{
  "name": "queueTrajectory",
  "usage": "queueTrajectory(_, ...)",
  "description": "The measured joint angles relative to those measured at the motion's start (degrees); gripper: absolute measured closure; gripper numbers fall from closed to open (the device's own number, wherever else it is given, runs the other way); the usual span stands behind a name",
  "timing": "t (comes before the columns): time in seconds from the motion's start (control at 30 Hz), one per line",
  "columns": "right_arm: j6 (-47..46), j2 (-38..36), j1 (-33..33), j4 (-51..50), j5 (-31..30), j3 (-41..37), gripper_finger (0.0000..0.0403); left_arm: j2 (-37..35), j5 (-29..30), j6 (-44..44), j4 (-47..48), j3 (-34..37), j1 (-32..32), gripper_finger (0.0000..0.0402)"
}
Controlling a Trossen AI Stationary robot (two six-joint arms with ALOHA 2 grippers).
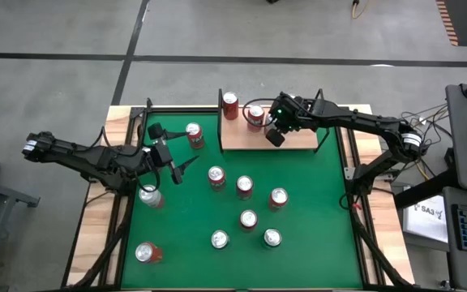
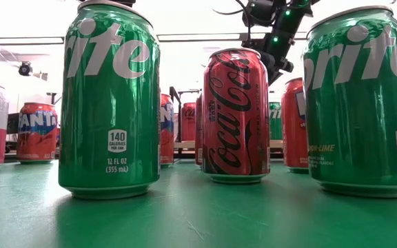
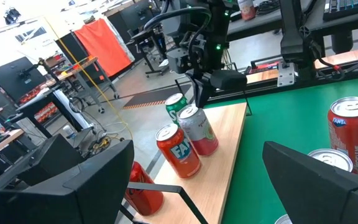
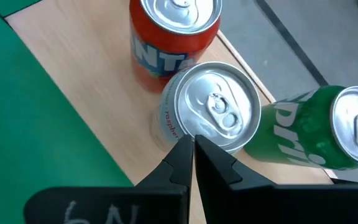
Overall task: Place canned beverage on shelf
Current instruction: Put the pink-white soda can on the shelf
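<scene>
The shelf [image 1: 298,139] is a light wood board at the green table's far edge. On it stand a Fanta can [image 4: 174,28], a silver-topped red-and-white can [image 4: 216,112] and a Sprite can [image 4: 319,134], close together. My right gripper [image 4: 193,144] is shut and slants down over the silver-topped can's top; the same gripper [image 3: 195,102] appears above the cans in the left wrist view. My left gripper [image 1: 177,166] hangs open over the table's left part, with nothing between its fingers. My right gripper's shut fingertips [image 4: 182,152] stand at the rim [image 4: 188,127] of the silver-topped can's top, coming down at a slant from the table's right. I cannot tell whether they touch it. The can stands upright on the shelf.
Several cans stand scattered on the green table [image 1: 314,211], among them two Sprite cans [image 2: 109,96] [image 2: 364,96] and a Coca-Cola can [image 2: 235,114] close to the low camera. A red can [image 1: 193,134] stands left of the shelf. The shelf's right half holds a Sprite can.
</scene>
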State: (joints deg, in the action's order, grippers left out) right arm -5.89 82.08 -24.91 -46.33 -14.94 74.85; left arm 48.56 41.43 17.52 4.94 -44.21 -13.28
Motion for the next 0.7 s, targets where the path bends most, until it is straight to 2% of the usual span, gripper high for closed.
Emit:
queueTrajectory(0.2,-0.2,0.0,0.0,0.0,2.3,-0.1,0.0394,0.0,0.0,0.0,0.0,0.0,0.0,0.0061)
queueTrajectory(0.7,1.5,0.6,-0.8,1.2,1.5,-0.2,0.0394,0.0,0.0,0.0,0.0,0.0,0.0,0.0061)
